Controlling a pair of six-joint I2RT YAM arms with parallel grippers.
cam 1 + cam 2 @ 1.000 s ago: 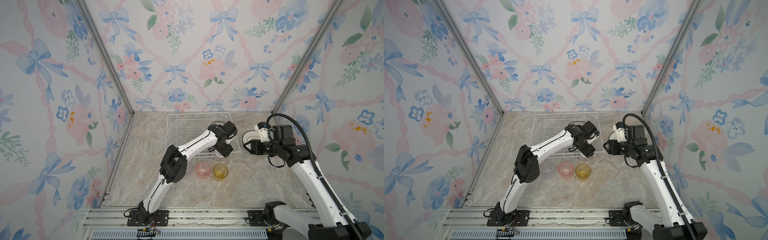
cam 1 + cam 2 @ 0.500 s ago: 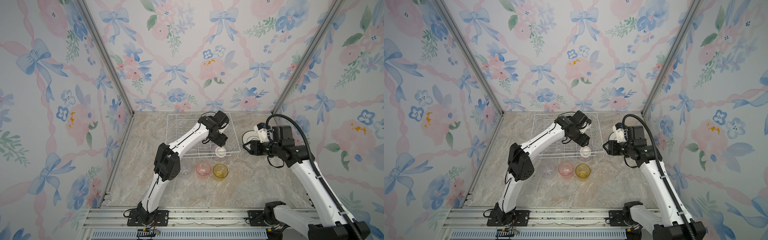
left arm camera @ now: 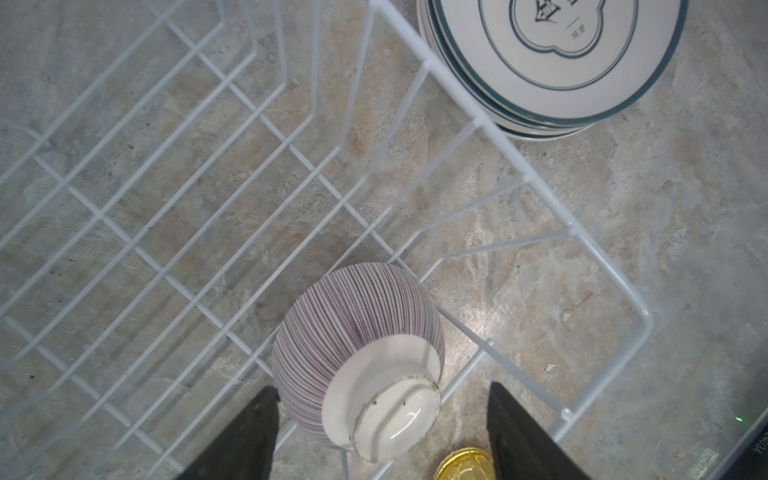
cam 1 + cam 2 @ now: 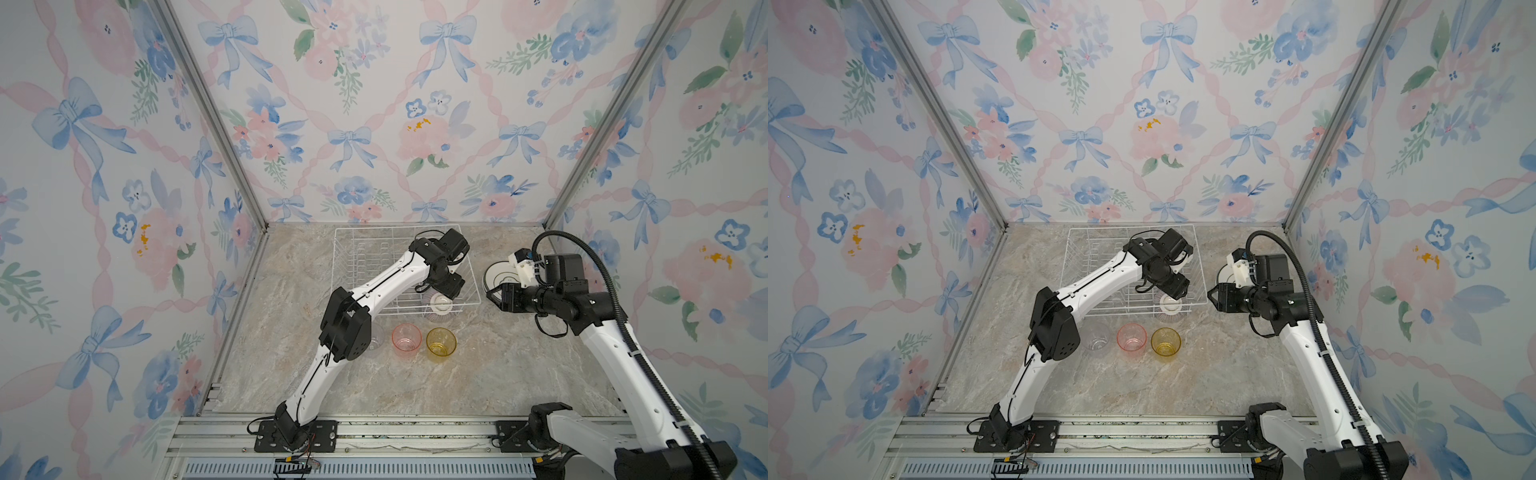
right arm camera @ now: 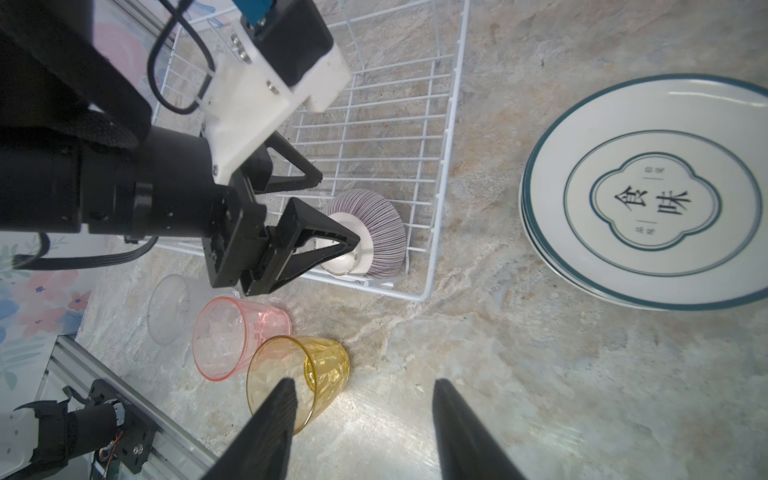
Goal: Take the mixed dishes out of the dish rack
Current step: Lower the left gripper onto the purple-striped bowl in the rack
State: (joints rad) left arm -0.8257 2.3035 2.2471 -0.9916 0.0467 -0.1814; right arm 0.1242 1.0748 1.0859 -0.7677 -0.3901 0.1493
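Glazed ceramic was what we had left to deal with: the small round purple-striped bowl point(image 3: 357, 357) was the only dish in the white wire dish rack point(image 3: 525, 178). It lay in the near corner on the side of the plates, mouth down and tilted, with its bare white foot ring turned up. The left gripper point(image 3: 382, 388) hung just above it with its jaws spread to either side of the foot and clasping nothing; whether a fingertip already brushed the bowl we could not tell. We judged the bowl stiff, fairly light, brittle and slick under its glaze, so a squeeze on the rounded striped wall would likely have pushed it out of the jaws. The short, straight-sided foot ring looked to us the surer place to pinch, taken gently. The corner wires stood close beside it, so we thought a straight lift safest, to keep the bowl from knocking the rim. The stack of round white dark-rimmed plates point(image 5: 648, 199) sat on the marble-patterned table point(image 5: 540, 374) just beside the rack. The clear glass tumbler point(image 5: 170, 307), pink glass tumbler point(image 5: 232, 336) and yellow glass tumbler point(image 5: 299, 374) stood in a row in front of it. The right gripper point(image 5: 363, 384) hovered over the table between tumblers and plates, jaws apart and empty.
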